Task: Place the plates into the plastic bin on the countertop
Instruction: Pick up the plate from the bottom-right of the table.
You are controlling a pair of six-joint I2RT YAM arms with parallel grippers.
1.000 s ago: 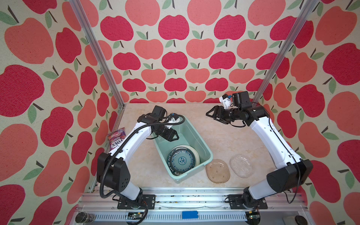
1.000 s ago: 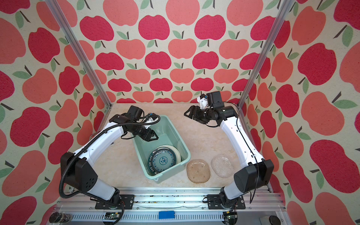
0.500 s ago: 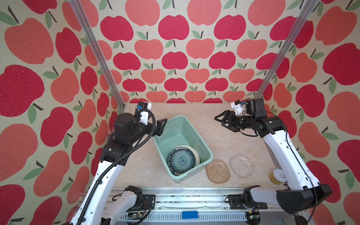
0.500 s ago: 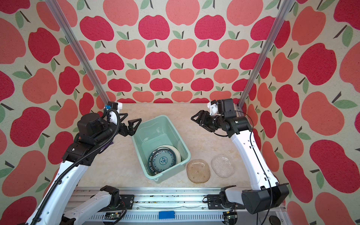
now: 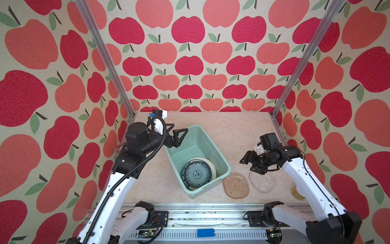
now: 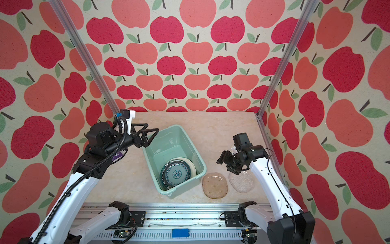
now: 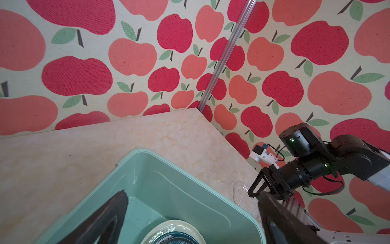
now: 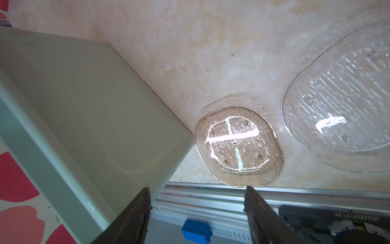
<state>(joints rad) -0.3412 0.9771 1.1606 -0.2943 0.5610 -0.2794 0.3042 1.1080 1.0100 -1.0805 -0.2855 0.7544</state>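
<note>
Top views: left gripper (image 5: 178, 132) gaping, empty, hovering over plastic bin (image 5: 213, 145) rim; plates (image 5: 197, 174) lying inside. Right gripper (image 5: 250, 165) hanging half-open, empty, over clear plate (image 5: 261, 183); tan plate (image 5: 236, 185) sitting beside. Wrist views: both pincers gripping nothing.

I see 1 green bin (image 5: 196, 143) mid-frame on the desk (image 5: 232, 131); lower right lie a tan plate (image 5: 236, 185) just beside it and a clear plate (image 5: 261, 182) right of that.

Stack in plastic bin (image 5: 212, 147): teal floral plate (image 5: 197, 174) on top; lower plates mostly covered, count unclear; rim lettering unreadable.
Purple bag (image 6: 117, 156): mostly behind left arm (image 6: 99, 156).
Yellow can (image 5: 296, 191): partly behind right arm (image 5: 304, 181).
Clear glass plate (image 8: 341, 101): cut by frame edge.
</note>
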